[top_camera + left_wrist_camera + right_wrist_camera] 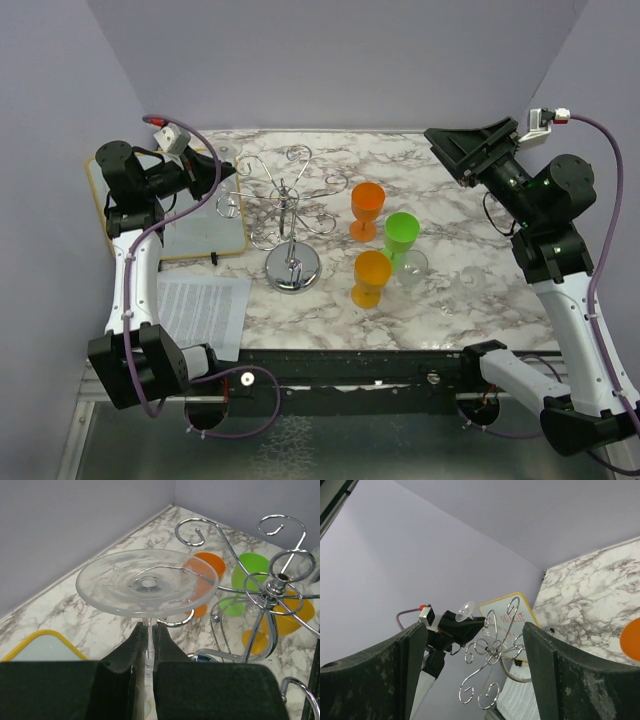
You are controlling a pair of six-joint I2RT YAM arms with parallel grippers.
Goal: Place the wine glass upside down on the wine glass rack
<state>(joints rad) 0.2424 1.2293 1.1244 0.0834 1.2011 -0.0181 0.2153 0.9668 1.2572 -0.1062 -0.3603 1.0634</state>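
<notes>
Left wrist view is showing the left jaws pressing together on the thin stem of the wine glass (147, 582). The glass is hanging upside down, its round clear foot facing up above the dark fingers (125, 655), and its bowl is hiding below them. A curled arm of the wine glass rack (276, 585) is showing through the foot and another loop is sitting just under its rim; whether wire and glass are touching cannot be told.

From the top external view, the left arm (135, 270) is reaching in from the left side and holding the glass near the rack's left loops, above the far edge of a yellow-framed whiteboard (200, 235). The rack is standing upright on the marble worktop (470, 270), its mirrored round base resting flat.

Two orange cups (367, 210) and a green cup (401, 235) are standing to the right of the rack, with a clear glass (410, 268) just beside the green one. A sheet of paper (205, 305) is lying near the whiteboard.

At the far right, the right arm (550, 200) is hovering high, well apart from the rack, and its jaws are standing wide apart, gripping nothing.
</notes>
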